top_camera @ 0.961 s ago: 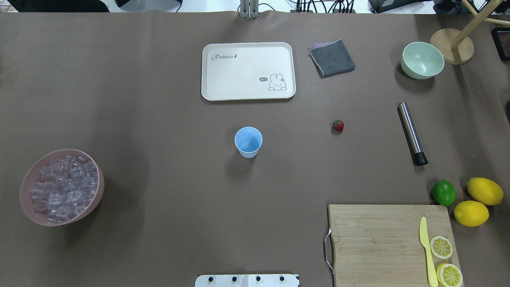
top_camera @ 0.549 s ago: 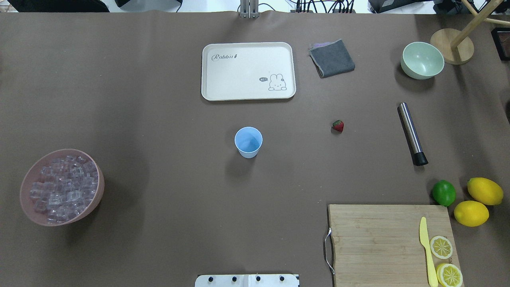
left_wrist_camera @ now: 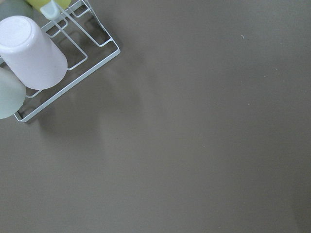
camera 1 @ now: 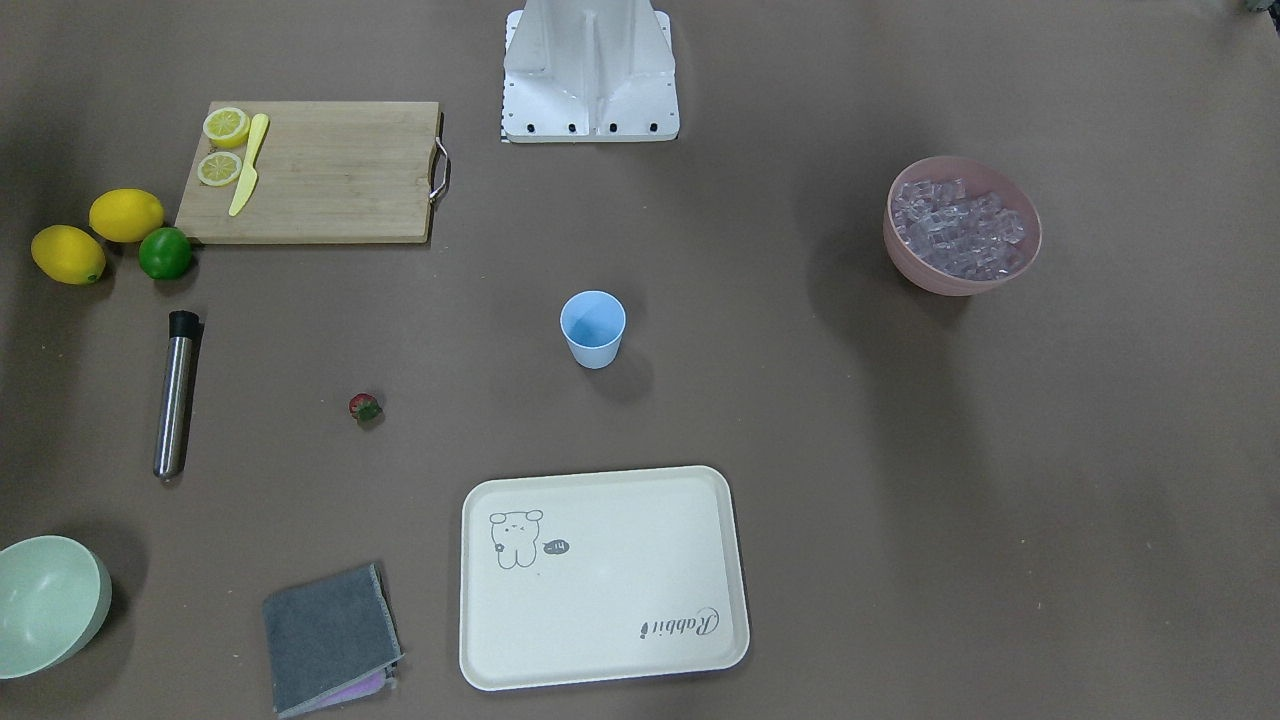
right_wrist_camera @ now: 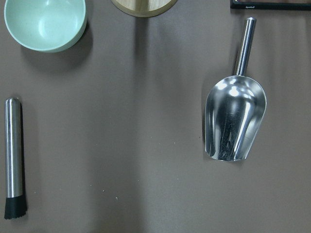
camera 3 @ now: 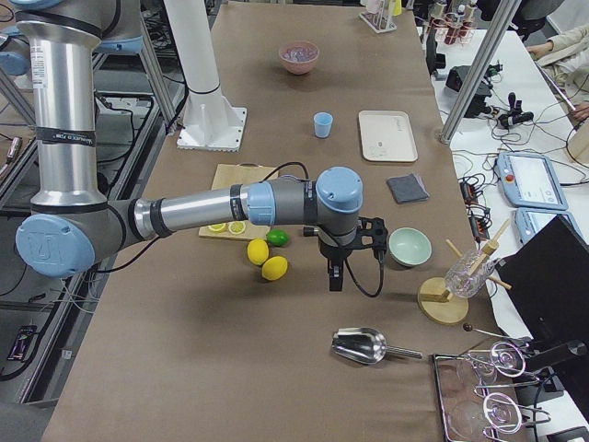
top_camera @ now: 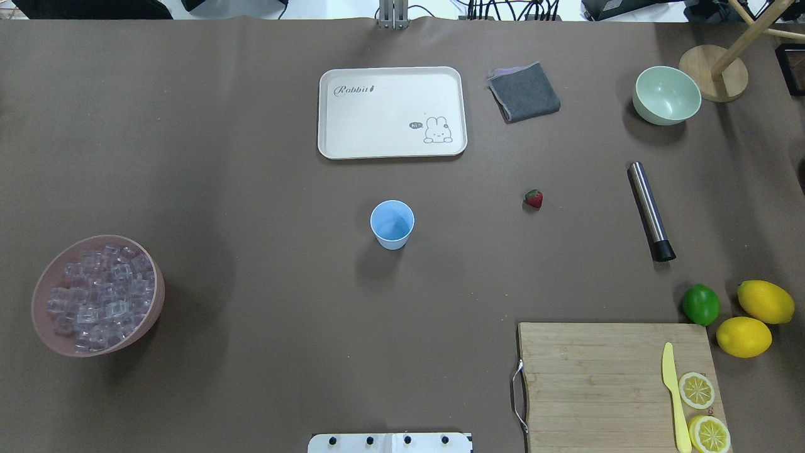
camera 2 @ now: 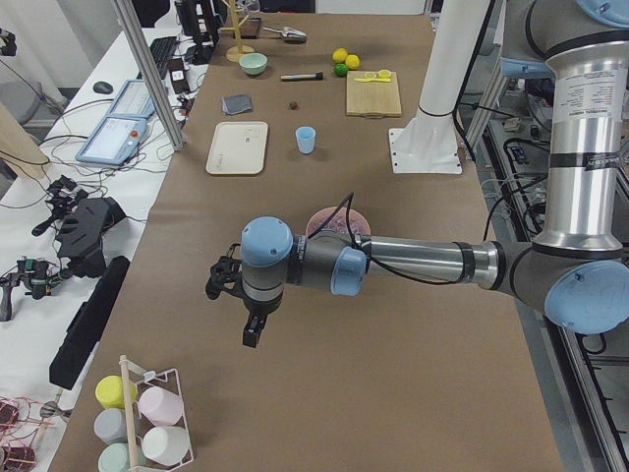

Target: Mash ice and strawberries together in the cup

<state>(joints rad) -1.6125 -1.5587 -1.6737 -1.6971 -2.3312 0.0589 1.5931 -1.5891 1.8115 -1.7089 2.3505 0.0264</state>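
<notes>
Mid-table [top_camera: 251, 189] — cup [top_camera: 392, 224] upright, strawberry [top_camera: 533, 199] likely sideways.

A robotics lab: teach pendant [camera 2: 116, 138], loose cables [top_camera: 509, 9], aluminium frame post [camera 2: 147, 74] alongside.

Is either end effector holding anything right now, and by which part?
Nothing appears held. The left end effector and right end effector hang empty above the table; the cup, strawberry and ice sit untouched.
</notes>
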